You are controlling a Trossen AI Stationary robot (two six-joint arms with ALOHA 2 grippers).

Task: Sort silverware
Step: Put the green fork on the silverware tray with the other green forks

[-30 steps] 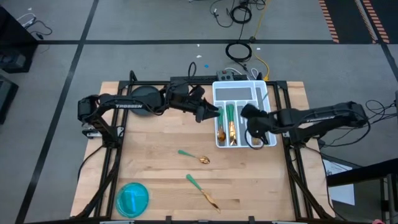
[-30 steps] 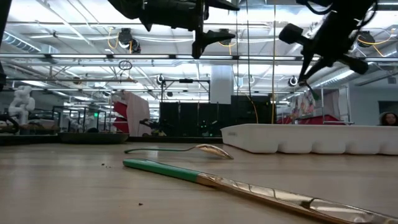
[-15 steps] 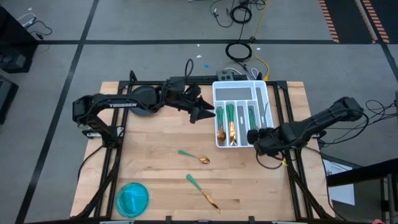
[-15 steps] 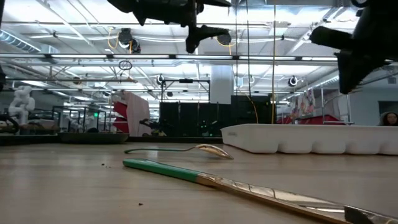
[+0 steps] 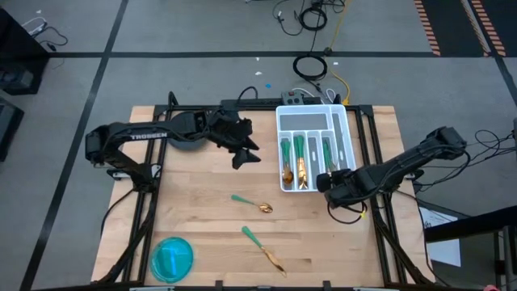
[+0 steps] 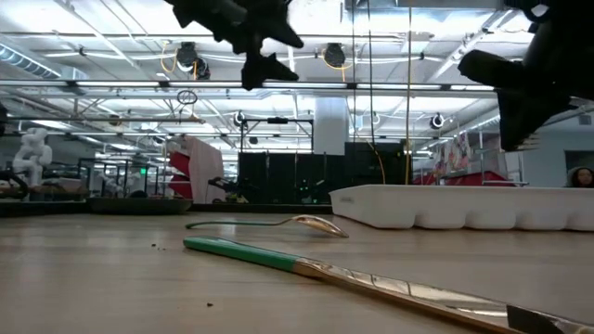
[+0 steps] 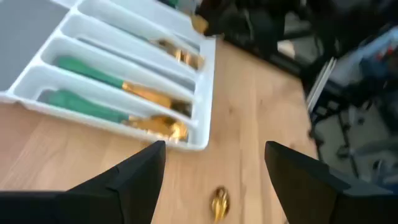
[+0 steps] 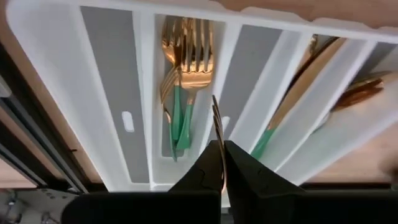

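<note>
Two pieces of silverware lie loose on the bench (image 5: 202,210): a spoon (image 5: 251,202) near the middle, and a second piece (image 5: 262,249) closer to the front edge whose head is too small to name. The spoon's long axis runs diagonally, teal handle toward the left rear and gold bowl toward the right front; the second piece lies on much the same slant, handle to the upper left in the high view and gold end to the lower right. In the low view that nearer piece (image 6: 371,278) stretches across the foreground with its green handle at the left, and the spoon (image 6: 278,223) sits behind it. The rest of the silverware, except the fork in the right gripper, is in the white tray (image 5: 313,117) at the right rear of the bench, lying lengthwise in its compartments with gold heads toward the front; the right wrist view shows a bunch of forks (image 8: 184,68) in one slot, their exact number not countable. One blue bowl (image 5: 172,257) stands at the front left corner. The left gripper (image 5: 245,155) hovers just left of the tray, jaws spread wide and empty. The right gripper (image 5: 331,184) is at the tray's front right corner, jaws closed on a thin gold fork seen edge-on.
</note>
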